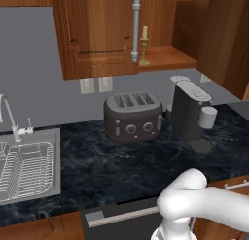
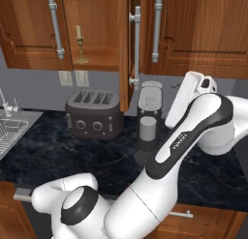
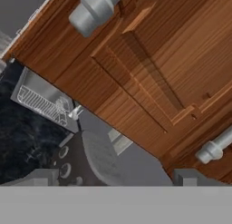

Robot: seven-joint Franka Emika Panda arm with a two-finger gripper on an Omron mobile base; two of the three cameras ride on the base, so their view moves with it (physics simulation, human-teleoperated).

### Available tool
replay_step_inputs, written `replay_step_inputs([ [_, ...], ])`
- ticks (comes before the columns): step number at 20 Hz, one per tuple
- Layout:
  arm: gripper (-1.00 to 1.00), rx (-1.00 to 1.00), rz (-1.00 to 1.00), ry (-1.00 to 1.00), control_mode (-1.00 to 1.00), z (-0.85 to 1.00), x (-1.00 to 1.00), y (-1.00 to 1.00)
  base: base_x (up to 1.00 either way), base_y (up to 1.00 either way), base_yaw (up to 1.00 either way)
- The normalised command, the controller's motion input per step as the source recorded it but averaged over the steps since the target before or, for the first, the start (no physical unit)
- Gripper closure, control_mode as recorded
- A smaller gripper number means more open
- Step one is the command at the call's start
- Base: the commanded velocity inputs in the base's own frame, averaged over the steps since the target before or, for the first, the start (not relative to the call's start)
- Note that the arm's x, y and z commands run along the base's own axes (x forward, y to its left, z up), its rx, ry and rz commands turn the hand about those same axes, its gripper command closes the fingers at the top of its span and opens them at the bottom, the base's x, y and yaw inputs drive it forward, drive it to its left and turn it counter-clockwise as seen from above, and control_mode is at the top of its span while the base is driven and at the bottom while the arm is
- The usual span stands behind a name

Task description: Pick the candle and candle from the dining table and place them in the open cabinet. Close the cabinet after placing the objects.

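A slim pale candle (image 1: 144, 34) on a gold candlestick stands upright on the lower shelf of the open cabinet (image 1: 168, 57); it also shows as the candle (image 2: 78, 34) in the right base view. One cabinet door (image 2: 125, 49) is swung out towards me. My arm (image 2: 193, 126) reaches up to the right of that door. In the hand view my gripper (image 3: 115, 180) is open, its tips wide apart with nothing between them, facing a wooden door panel (image 3: 149, 69) at close range. The dining table is out of view.
Below the cabinet, on a black marble counter (image 1: 121, 166), stand a dark toaster (image 1: 133, 116) and a coffee machine (image 1: 192, 112). A sink (image 1: 26, 166) with a wire rack and a tap lies at the left. Silver bar handles (image 2: 156, 30) stick out from the neighbouring doors.
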Motion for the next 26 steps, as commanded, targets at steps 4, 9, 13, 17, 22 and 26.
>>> replay_step_inputs([
  [4,-1.00,-0.03,0.15,-0.11,-1.00,0.09,0.07,0.00,0.00,0.00,0.00],
  [9,-1.00,-0.02,0.12,-0.16,-1.00,0.02,0.12,0.04,0.00,0.00,0.00],
  [13,-1.00,-0.02,0.12,-0.16,-1.00,0.01,0.23,0.07,0.00,0.00,0.00],
  [17,-1.00,-0.01,0.09,-0.12,-1.00,0.01,0.38,0.07,0.00,0.00,0.00],
  [22,-1.00,-0.02,0.07,-0.13,-1.00,0.07,0.30,0.09,0.00,0.00,0.00],
  [26,-1.00,-0.06,0.05,-0.13,-1.00,0.18,0.05,0.17,0.00,0.00,0.00],
])
